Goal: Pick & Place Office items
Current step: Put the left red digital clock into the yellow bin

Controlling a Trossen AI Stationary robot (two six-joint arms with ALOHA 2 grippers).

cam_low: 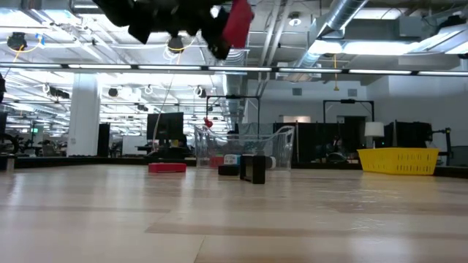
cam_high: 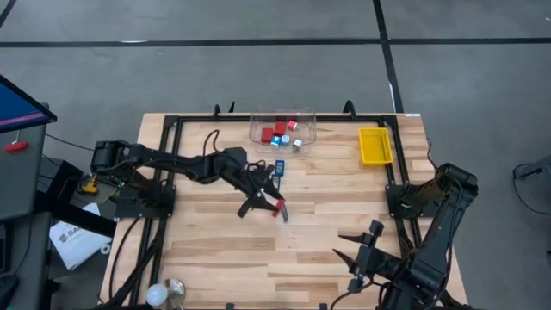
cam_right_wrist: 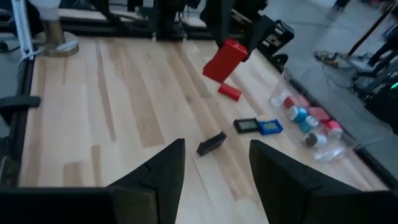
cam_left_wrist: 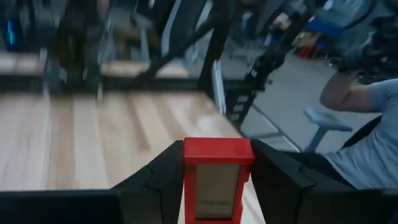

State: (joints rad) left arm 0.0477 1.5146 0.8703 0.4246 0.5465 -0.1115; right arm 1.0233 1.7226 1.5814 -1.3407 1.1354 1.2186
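Observation:
My left gripper (cam_high: 272, 205) hovers above the table's middle, shut on a red blocky office item (cam_left_wrist: 217, 177), which also shows as the red item (cam_right_wrist: 225, 60) in the right wrist view. On the wood lie a small red piece (cam_right_wrist: 229, 92), a black rectangle (cam_right_wrist: 245, 126), a blue rectangle (cam_right_wrist: 270, 127) and a short dark stick (cam_right_wrist: 211, 144). The clear tub (cam_high: 282, 129) at the far edge holds several red and blue-white pieces. My right gripper (cam_right_wrist: 214, 174) is open near the table's near right corner, with nothing between its fingers. My left gripper pinches the red item by its two opposite sides (cam_left_wrist: 186, 180) between its two fingers. The fingers come nearly level from the table's left. The item is lifted clear of the table and sits tilted (cam_right_wrist: 217, 65), well above the pieces below it.
A yellow tray (cam_high: 375, 145) sits at the far right. A white bulb-like object (cam_high: 157, 295) stands at the near left corner. Black frame rails (cam_high: 172, 120) border the table. A person's arm (cam_left_wrist: 367, 143) shows beyond the table's edge. Bare wood lies across the near half.

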